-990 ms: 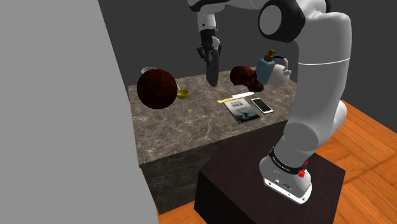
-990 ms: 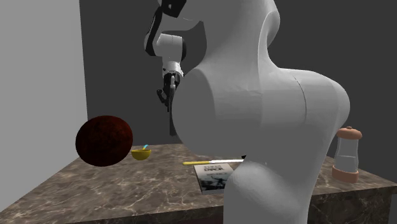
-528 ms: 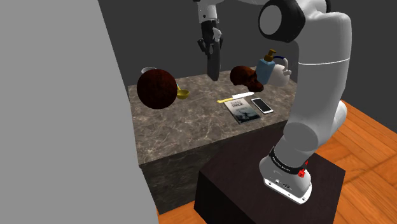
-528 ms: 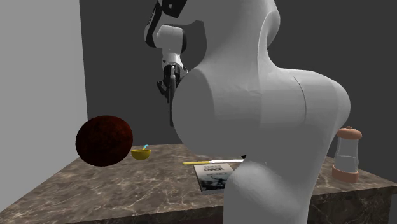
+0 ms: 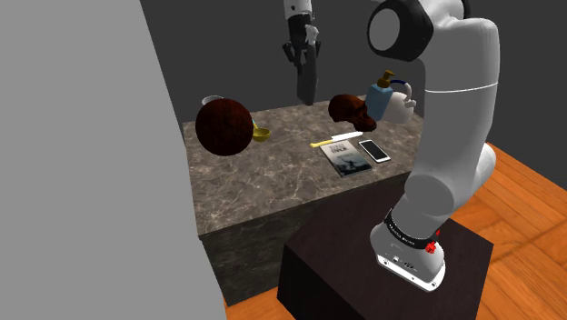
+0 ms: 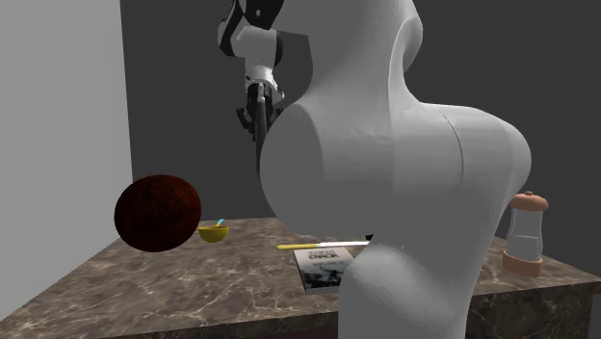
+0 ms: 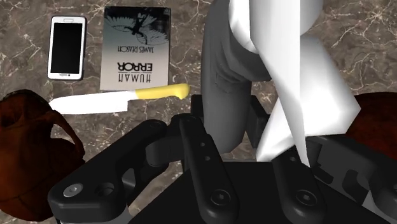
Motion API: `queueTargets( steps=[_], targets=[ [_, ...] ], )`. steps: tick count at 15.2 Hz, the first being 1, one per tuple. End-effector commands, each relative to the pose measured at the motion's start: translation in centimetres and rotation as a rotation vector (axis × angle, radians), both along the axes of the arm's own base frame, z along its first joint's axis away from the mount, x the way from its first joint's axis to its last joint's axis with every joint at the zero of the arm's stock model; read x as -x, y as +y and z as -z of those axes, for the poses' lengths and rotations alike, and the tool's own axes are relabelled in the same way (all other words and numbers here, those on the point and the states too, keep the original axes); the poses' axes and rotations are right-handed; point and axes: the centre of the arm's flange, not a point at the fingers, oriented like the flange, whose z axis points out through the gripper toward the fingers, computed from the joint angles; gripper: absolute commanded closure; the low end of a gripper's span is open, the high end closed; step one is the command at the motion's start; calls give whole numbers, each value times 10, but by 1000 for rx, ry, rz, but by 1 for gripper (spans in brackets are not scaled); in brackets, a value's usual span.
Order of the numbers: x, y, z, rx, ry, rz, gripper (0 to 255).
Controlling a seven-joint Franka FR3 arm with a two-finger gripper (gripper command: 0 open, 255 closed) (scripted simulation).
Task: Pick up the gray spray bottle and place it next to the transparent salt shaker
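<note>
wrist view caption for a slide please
pincer clasping the gray spray bottle above a marble counter with phone, book and knife

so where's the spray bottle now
The spray bottle is clasped in the tool, in the air over the far edge of the marble table; in the shoulder view, between the dark red ball and the blue dispenser.

High above the far edge of the dark marble table [image 5: 263, 186], the black end effector [image 5: 306, 75] points down, and the gray spray bottle [image 5: 307, 91] hangs upright from it, well clear of the surface. On the table a dark red ball [image 5: 223, 127] sits with a small yellow bowl [image 5: 262, 135] just beside it, and a yellow-handled knife [image 5: 334, 140], a book [image 5: 346, 159] and a white phone [image 5: 374, 150] lie close together. A blue pump bottle [image 5: 381, 96] stands at the far corner beside a brown lump [image 5: 349, 108].
</note>
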Motion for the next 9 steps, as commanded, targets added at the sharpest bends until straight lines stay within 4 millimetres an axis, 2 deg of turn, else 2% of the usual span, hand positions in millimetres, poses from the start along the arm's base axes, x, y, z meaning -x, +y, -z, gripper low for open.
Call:
queueTargets(
  steps=[1,9],
  targets=[
    [-1,-1,-11,0,0,0,255],
    [-1,-1,-50,0,0,0,255]
  ],
)
